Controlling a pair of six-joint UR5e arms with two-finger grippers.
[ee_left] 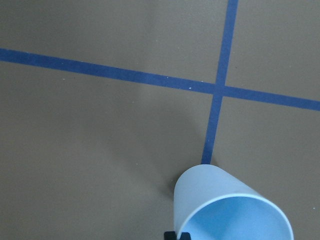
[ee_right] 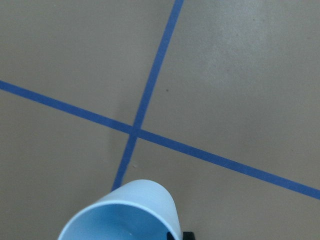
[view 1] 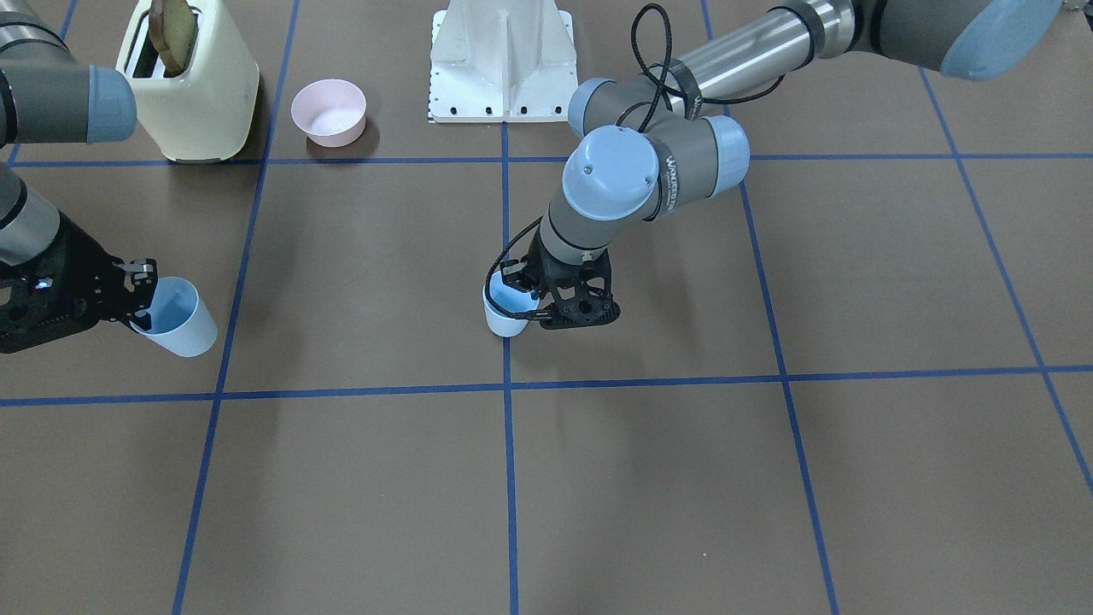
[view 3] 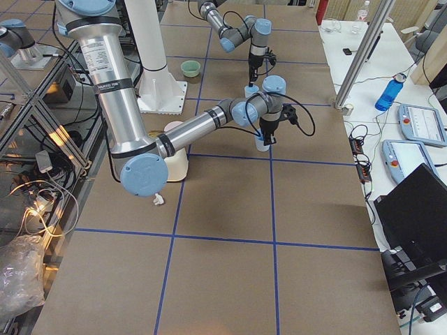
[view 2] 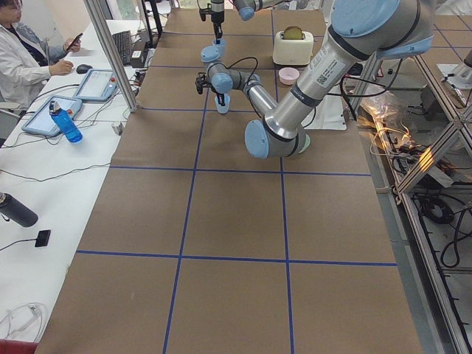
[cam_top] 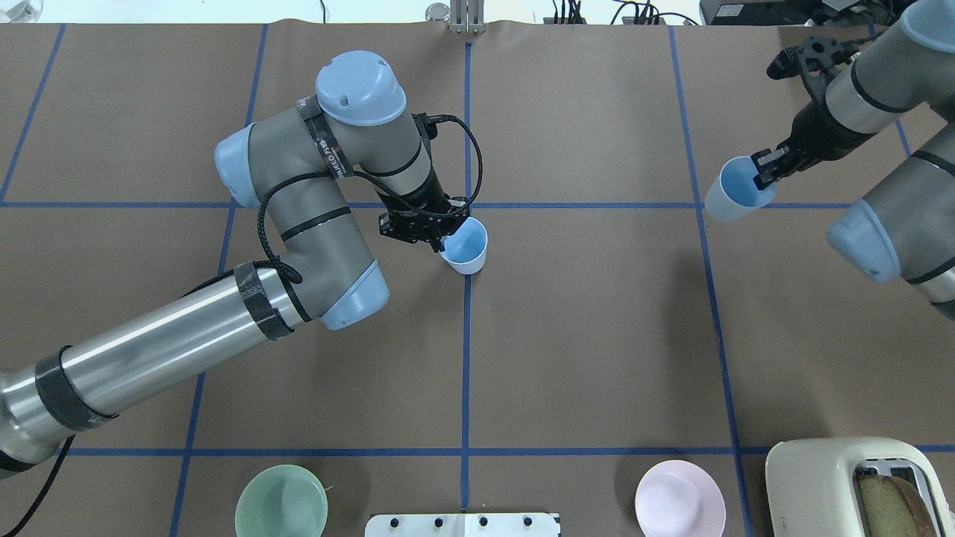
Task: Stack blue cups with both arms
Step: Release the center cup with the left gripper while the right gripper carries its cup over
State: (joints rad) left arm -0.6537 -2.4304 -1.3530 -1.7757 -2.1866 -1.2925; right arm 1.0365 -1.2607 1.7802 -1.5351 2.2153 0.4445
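One blue cup (cam_top: pixel 465 248) stands on the table's centre line, upright, also in the front view (view 1: pixel 509 310) and the left wrist view (ee_left: pixel 230 210). My left gripper (cam_top: pixel 440 237) is shut on its rim, one finger inside. The other blue cup (cam_top: pixel 735 189) is at the far right, tilted and held off the table; it also shows in the front view (view 1: pixel 178 317) and the right wrist view (ee_right: pixel 125 215). My right gripper (cam_top: pixel 765 173) is shut on its rim.
A pale-green bowl (cam_top: pixel 281 501) and a pink bowl (cam_top: pixel 680 498) sit near the robot's base stand (cam_top: pixel 462 524). A cream toaster (cam_top: pixel 858 485) with a slice of bread stands at the near right. Blue tape lines grid the brown table.
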